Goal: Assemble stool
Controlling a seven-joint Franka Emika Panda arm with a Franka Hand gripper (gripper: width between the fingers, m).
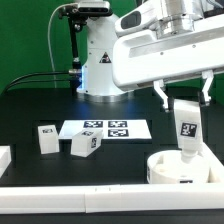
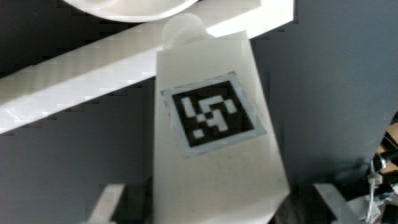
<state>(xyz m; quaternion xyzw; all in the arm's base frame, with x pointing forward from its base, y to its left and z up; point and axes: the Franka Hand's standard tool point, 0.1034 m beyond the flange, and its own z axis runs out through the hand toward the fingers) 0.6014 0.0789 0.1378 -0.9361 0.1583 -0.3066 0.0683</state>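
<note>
While 2 spare legs (image 1: 47, 138) lie near the marker board (image 1: 105, 129), 1 leg (image 1: 186, 128) is held in the gripper (image 1: 185, 100), its long axis tilted and its lower end not yet meeting the seat (image 1: 175, 170). The jaws straddle its top and clamp it.

From my remote feed: the round white seat disc (image 1: 163, 172) lies rim-up at the exterior view's near right. The tilted leg (image 1: 186, 125), tag facing me, is held over it with its lower end not yet touching the disc. A second leg (image 1: 47, 138) and a third leg (image 1: 84, 143) rest just beside each other at the left.
</note>
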